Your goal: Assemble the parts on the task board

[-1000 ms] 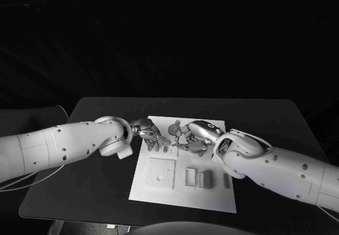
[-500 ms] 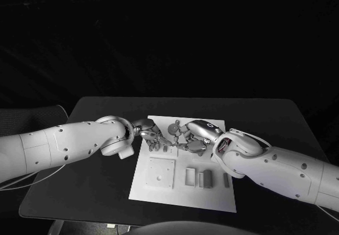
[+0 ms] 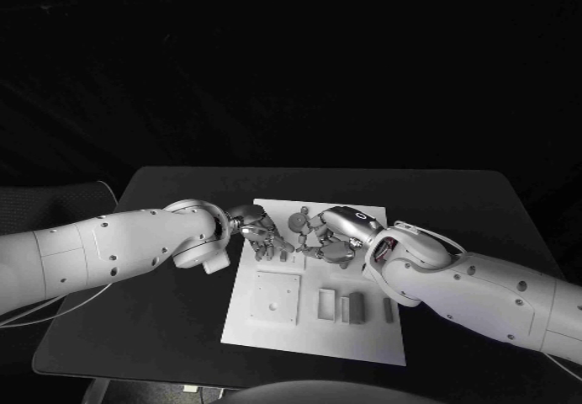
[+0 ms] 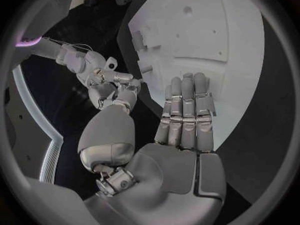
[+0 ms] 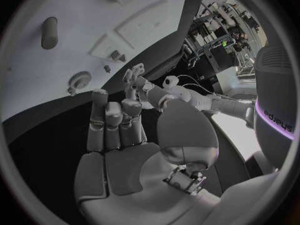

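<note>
The task board point(image 3: 318, 290) lies flat at the middle of the bench point(image 3: 145, 328), its long sides running from the near edge toward the far edge. Both arms meet over the board's far end. The left robot hand point(image 3: 258, 231) has its fingers side by side, bent and pointing down toward the board, with nothing between them; this posture probably steadies or approaches rather than grips. The right robot hand point(image 3: 327, 240) faces it with fingers partly curled; whether it holds a part cannot be told from these views. A small gear-like part point(image 5: 79, 79) lies on the board near the right robot hand, and a cylindrical part point(image 5: 49, 32) lies further along. Toward the near edge sit a square plate part point(image 3: 275, 297) and upright rectangular parts point(image 3: 342, 306), well apart from both hands. The two hands crowd each other, so finger contact between them is the main obstruction.
</note>
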